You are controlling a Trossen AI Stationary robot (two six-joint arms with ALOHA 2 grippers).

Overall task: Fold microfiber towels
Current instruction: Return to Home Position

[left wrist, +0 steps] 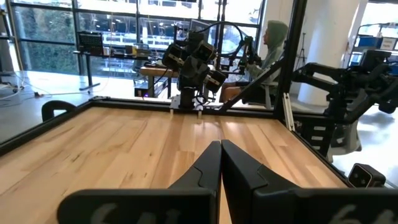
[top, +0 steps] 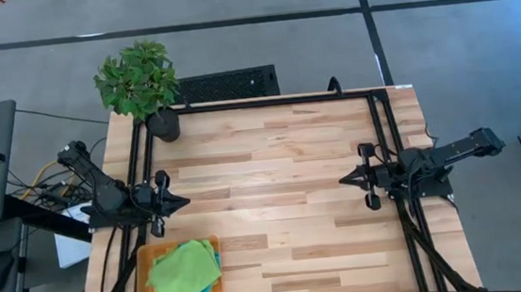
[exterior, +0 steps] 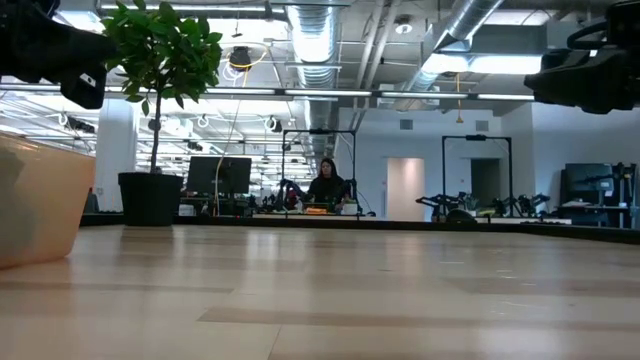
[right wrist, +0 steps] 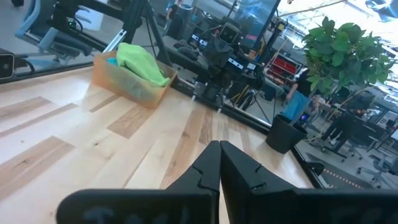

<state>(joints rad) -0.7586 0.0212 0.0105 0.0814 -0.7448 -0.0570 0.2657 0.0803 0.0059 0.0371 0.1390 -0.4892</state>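
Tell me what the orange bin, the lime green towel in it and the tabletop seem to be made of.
The orange bin: probably plastic, its walls slightly translucent and smooth. The lime green towel: soft matte cloth, rumpled in loose folds, likely microfiber. The tabletop: wood, pale butcher-block strips with visible grain and a light satin sheen.

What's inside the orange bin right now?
In the bin, a green towel lies on top, a teal edge peeking out beneath. Anything further down is covered.
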